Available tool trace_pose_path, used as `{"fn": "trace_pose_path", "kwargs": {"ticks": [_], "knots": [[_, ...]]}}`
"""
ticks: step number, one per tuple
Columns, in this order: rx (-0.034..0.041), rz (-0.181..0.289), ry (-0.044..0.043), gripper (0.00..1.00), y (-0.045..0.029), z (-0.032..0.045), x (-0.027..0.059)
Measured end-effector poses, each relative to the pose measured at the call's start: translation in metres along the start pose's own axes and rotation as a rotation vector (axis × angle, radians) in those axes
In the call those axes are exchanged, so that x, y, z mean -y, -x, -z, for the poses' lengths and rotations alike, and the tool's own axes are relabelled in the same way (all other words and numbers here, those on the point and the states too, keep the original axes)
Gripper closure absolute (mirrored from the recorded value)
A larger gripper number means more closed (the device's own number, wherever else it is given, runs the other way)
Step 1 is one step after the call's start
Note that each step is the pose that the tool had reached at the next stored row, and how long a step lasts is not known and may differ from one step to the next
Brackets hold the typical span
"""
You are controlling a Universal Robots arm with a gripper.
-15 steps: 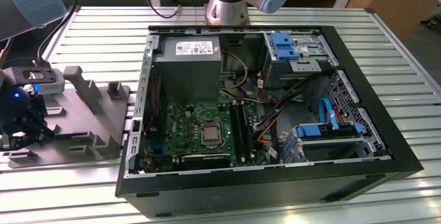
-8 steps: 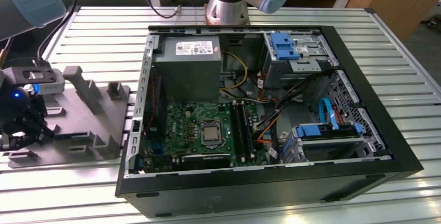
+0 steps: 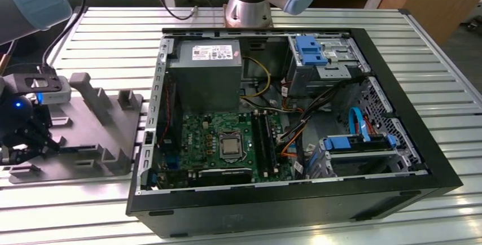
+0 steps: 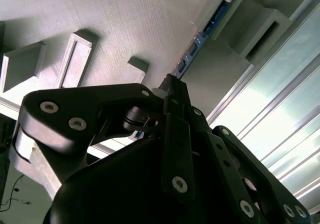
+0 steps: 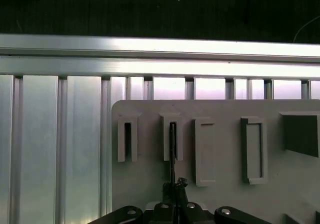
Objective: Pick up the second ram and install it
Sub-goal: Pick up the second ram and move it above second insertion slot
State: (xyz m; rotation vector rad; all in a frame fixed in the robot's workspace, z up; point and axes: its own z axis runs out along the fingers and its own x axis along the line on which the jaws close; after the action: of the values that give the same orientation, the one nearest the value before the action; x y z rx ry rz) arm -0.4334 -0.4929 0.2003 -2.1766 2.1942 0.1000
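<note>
My gripper (image 3: 21, 140) hangs over the grey tray (image 3: 94, 135) at the exterior view's left. In both wrist views its fingers are shut on the second ram. In the second wrist view the second ram (image 4: 199, 43) is a thin dark stick with a blue edge, running from the gripper (image 4: 172, 90) to a slotted post on the tray (image 4: 125, 24). In the first wrist view the second ram (image 5: 172, 151) shows edge-on, its far end inside a narrow slot of the tray (image 5: 220, 109), with the gripper (image 5: 174, 188) just below it.
The open computer case (image 3: 391, 160) lies to the tray's right in the exterior view, with the motherboard (image 3: 218, 138) and its long memory slots (image 3: 263, 138) inside. The arm's base (image 3: 249, 8) stands behind the case. Upright posts (image 3: 98, 95) rise from the tray on the slatted metal table (image 3: 113, 36).
</note>
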Motion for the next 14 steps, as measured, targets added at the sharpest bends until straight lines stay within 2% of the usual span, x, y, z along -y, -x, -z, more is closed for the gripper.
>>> {"fn": "trace_pose_path", "kwargs": {"ticks": [7, 14], "knots": [[-0.0001, 0.0, 0.0001, 0.89, 0.0009, 0.0115, -0.0001], [0.0, 0.0, 0.0, 0.89, 0.001, 0.0123, -0.0001]]}}
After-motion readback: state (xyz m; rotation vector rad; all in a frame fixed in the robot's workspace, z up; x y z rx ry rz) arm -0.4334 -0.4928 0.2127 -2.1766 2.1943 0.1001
